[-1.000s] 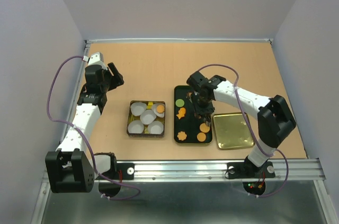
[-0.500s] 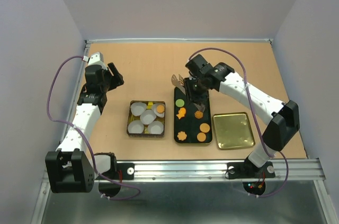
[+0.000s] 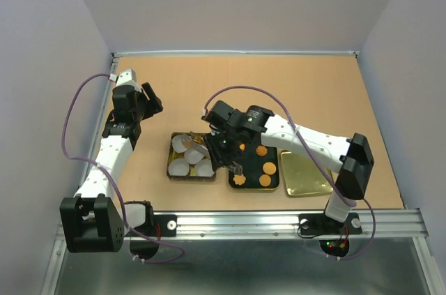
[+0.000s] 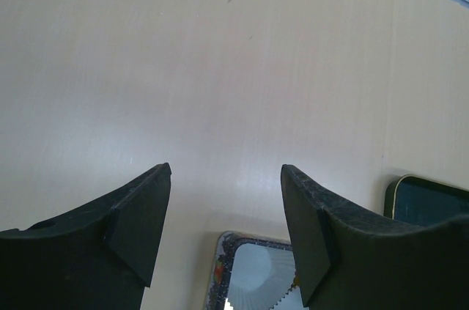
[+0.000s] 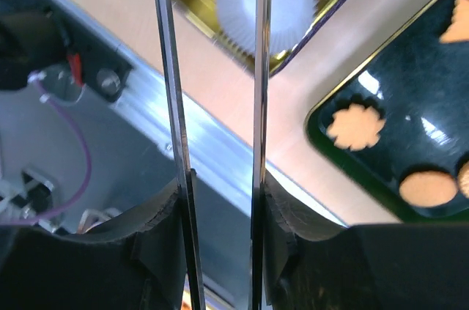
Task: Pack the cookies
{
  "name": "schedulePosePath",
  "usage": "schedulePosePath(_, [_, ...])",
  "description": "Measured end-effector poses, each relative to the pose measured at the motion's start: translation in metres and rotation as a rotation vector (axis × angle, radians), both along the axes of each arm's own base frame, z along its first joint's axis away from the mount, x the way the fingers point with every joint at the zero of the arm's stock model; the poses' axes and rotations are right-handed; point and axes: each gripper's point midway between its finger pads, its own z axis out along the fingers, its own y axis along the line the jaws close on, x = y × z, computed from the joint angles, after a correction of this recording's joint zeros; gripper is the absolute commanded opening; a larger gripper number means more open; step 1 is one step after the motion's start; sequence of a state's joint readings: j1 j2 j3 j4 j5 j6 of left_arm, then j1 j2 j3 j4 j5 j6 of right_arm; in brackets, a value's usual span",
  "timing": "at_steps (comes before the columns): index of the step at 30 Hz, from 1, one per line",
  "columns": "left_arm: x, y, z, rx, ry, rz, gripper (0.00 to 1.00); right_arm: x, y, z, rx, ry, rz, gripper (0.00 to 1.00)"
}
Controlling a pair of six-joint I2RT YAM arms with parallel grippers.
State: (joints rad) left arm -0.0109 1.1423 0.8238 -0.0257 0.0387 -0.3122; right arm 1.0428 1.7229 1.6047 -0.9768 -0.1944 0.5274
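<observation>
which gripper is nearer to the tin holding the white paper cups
Right. The right gripper hovers at the tin's right edge, its tongs reaching over the paper cups. The left gripper sits well apart, beyond the tin's far left corner, jaws open.

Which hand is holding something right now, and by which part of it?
Right hand clamps metal tongs across both blades; whether the tips carry anything cannot be told. Left hand is open, empty.

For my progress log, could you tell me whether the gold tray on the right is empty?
Empty: the gold tray shows only bare, shiny metal inside.
</observation>
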Motion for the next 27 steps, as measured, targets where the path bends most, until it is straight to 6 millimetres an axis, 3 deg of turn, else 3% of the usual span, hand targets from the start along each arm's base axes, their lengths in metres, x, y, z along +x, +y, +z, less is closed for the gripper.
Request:
schedulePosePath(13, [0.0, 0.001, 0.0, 0.003, -0.001, 0.006, 0.72, 0.021, 0.033, -0.043, -0.051, 0.023, 0.003, 0.43])
schedulePosePath(27, [0.0, 0.001, 0.0, 0.003, -0.001, 0.006, 0.72, 0.036, 0.056, -0.041, -0.013, -0.007, -0.001, 0.55])
